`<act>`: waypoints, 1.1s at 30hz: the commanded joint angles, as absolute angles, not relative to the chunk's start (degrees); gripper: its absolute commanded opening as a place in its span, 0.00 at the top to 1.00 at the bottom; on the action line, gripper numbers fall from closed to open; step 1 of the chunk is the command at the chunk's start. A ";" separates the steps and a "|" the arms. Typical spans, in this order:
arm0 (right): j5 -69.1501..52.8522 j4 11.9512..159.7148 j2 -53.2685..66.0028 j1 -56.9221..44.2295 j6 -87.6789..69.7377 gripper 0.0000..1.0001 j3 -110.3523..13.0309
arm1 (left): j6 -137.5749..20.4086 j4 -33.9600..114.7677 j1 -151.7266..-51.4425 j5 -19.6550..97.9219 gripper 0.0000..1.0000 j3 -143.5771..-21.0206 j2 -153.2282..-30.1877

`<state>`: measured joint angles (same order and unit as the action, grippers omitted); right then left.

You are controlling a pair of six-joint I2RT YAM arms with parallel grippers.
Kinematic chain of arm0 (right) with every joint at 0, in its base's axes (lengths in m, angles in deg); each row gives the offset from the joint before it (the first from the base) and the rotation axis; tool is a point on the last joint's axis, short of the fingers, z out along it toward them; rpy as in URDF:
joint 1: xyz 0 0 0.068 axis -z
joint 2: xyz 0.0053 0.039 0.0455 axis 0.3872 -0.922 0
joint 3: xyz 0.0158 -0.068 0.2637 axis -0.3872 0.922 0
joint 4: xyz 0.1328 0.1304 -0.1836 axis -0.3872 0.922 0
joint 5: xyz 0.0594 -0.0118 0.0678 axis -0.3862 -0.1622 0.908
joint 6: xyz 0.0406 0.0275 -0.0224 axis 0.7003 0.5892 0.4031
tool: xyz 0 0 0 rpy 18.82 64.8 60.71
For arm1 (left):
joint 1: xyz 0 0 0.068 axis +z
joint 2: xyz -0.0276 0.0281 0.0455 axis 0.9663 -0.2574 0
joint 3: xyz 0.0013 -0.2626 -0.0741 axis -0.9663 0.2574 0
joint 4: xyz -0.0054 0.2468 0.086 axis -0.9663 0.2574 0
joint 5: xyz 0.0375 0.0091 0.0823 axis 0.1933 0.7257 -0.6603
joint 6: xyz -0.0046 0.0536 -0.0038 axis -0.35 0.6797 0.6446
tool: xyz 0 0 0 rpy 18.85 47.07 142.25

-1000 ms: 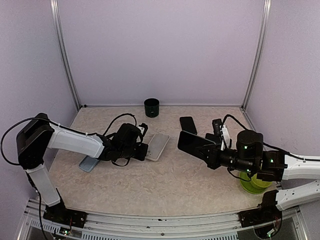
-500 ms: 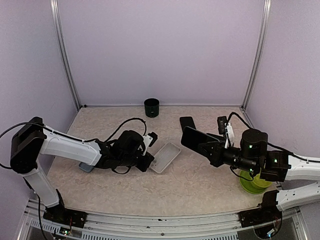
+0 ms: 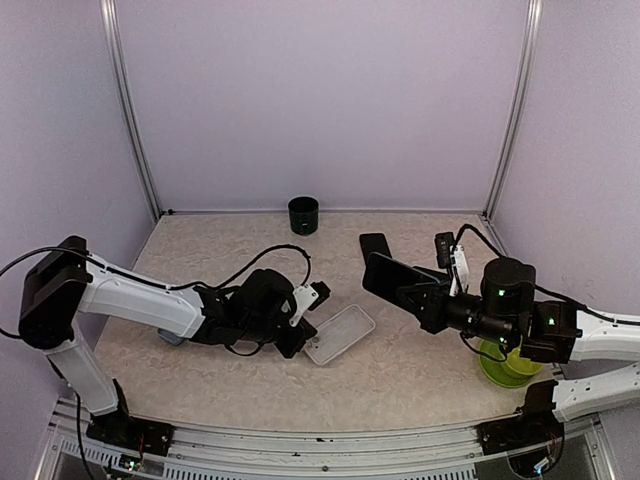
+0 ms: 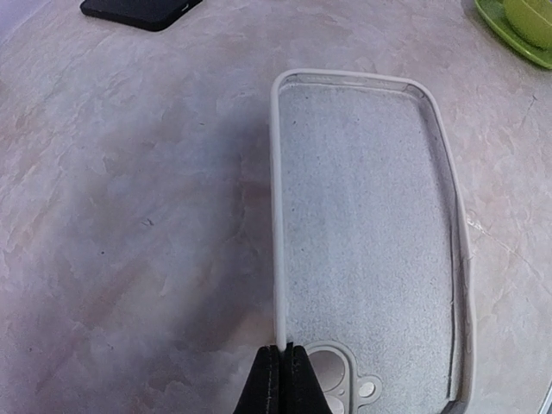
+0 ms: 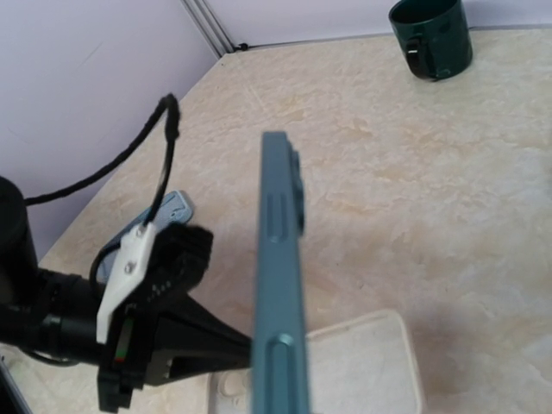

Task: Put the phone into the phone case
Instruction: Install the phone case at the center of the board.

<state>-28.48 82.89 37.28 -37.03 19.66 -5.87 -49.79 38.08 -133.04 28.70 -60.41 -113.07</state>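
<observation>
A pale translucent phone case [image 3: 342, 333] is held open side up a little above the table, just left of centre. My left gripper [image 3: 304, 336] is shut on its long side wall near the camera cut-out, which the left wrist view shows as the case [image 4: 362, 216] pinched between black fingertips [image 4: 285, 373]. My right gripper [image 3: 424, 297] is shut on a dark teal phone [image 3: 390, 275], held in the air to the right of the case. In the right wrist view the phone [image 5: 278, 276] stands edge-on above the case [image 5: 362, 366].
A dark green mug [image 3: 303, 215] stands at the back centre. A black phone-shaped slab [image 3: 375, 246] lies behind the held phone. A light blue case [image 5: 169, 212] rests at the left, behind my left arm. A green bowl [image 3: 503, 366] sits near the right arm.
My left gripper has carried the case right and toward the front, turning it. The right gripper lifted the phone slightly, then held still.
</observation>
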 commanded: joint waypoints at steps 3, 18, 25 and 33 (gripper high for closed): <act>-28.30 80.65 37.42 -36.55 19.65 1.00 -5.99 | -47.18 41.07 -134.39 27.71 1.00 -63.28 -115.33; -27.92 80.50 37.44 -36.55 20.22 1.00 -5.34 | -44.52 42.33 -135.89 23.12 0.99 -66.25 -120.10; -27.97 80.14 37.68 -36.55 20.63 1.00 -4.70 | -45.46 42.10 -135.90 20.04 0.81 -66.29 -119.68; -28.09 80.23 38.13 -36.55 20.86 1.00 -4.33 | -46.73 40.17 -136.37 22.16 0.77 -64.32 -115.51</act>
